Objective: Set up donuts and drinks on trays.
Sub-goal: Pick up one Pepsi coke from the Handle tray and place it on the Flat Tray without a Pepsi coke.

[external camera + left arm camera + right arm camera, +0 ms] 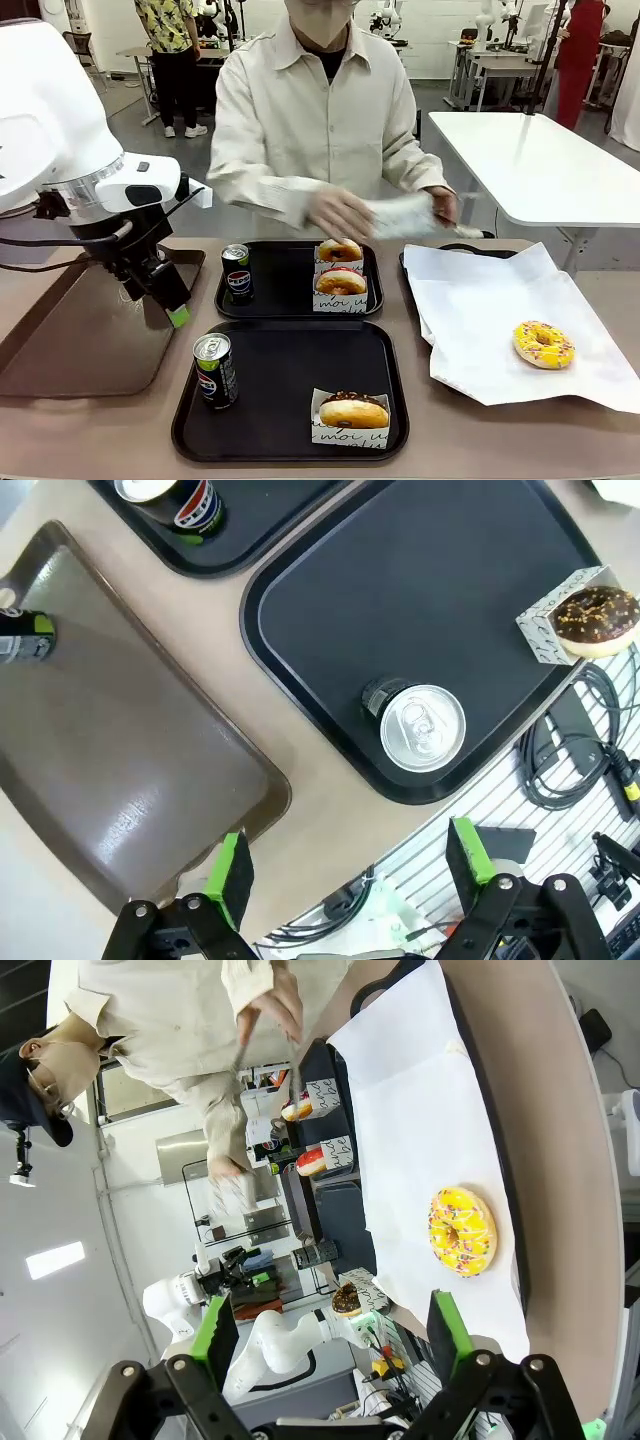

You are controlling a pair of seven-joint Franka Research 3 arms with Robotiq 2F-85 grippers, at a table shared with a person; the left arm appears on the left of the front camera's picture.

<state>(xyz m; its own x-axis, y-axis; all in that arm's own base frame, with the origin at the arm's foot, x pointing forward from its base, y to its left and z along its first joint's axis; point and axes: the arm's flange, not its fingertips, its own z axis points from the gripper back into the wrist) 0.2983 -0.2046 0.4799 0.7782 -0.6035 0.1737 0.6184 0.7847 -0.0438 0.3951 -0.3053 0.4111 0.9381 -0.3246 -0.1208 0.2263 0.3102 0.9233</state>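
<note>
Overhead, the left wrist view shows the near can's (423,727) silver top, upright; left gripper (348,865) spread, empty. Right gripper (330,1327) spread; yellow donut (463,1231) right of centre.

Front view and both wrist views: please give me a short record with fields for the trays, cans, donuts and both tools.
near tray: black rectangular plastic tray holding one black Pepsi can and one chocolate-iced donut in a white paper sleeve
far tray: matching black tray holding a second black Pepsi can and two sleeved donuts
loose donut: yellow sprinkled ring donut on the white paper sheet
left tool: open, empty, over the brown tray
right tool: open, empty
person: hand holding a white sleeve
</note>
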